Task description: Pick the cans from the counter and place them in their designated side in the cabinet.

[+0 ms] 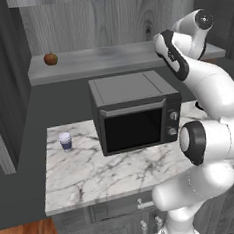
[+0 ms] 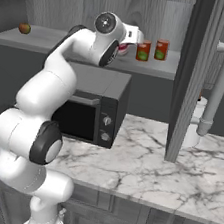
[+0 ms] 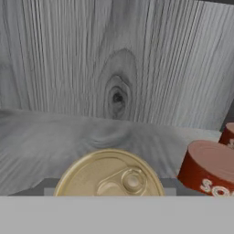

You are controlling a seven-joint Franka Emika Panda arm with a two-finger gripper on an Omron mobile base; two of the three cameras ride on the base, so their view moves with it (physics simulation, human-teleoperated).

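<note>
Arm position: the arm is raised to the cabinet shelf, the hand being at the shelf's right part, above the microwave.

Hand state: a tan-topped can is seen directly below the hand camera, at the fingers' place; the fingers themselves are not seen, so whether it is clamped or released cannot be told.

Can in hand area: a red-and-white patch is glimpsed just beside the hand in the right base view, low over the shelf board.

Cans already shelved: 2 orange-red cans with green patches are stood upright on the right part of the shelf, just right of the hand.

Progress: judged nearly done; 2 cans are placed and the 3rd is at the shelf. No can is seen on the worktop.

Other items: a white cup stands on the worktop's left; an apple lies at the shelf's far left.

Open room: bare shelf is seen left of the cans; the back wall is near behind, and the nearest shelved can is close on the right.
</note>
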